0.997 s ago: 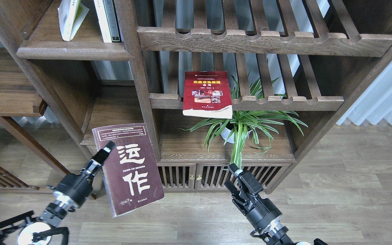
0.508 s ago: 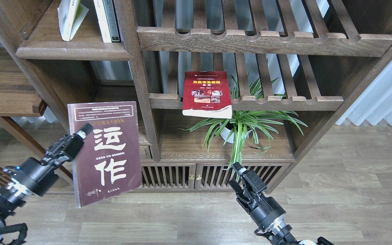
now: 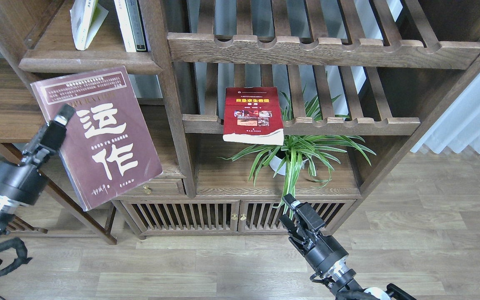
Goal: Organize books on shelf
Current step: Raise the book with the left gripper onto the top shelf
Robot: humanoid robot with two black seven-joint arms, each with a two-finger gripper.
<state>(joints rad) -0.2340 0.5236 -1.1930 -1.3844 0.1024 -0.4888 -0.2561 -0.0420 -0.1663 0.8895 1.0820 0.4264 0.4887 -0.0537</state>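
My left gripper (image 3: 63, 118) is shut on the left edge of the dark maroon book (image 3: 98, 135) with big white characters and holds it tilted in the air, in front of the left bay of the bookcase. The flat dark-brown shelf (image 3: 90, 62) with the rounded lip is just above the book's top edge. The bright red book (image 3: 253, 114) with the yellow title lies flat on the lower slatted rack (image 3: 340, 123), its front end overhanging the rail. My right gripper (image 3: 292, 214) is low in front of the cabinet doors, open and empty.
White and green thin books (image 3: 129, 25) stand on the flat shelf, one white book (image 3: 82, 23) leaning. A spider plant (image 3: 298, 156) in a white pot sits under the red book. An upper slatted rack (image 3: 323, 48) spans the right bay. A side table (image 3: 2, 104) stands at the left.
My left gripper has lifted the maroon book up and to the left, from in front of the lower left bay to just below the flat shelf. My right gripper has barely moved.
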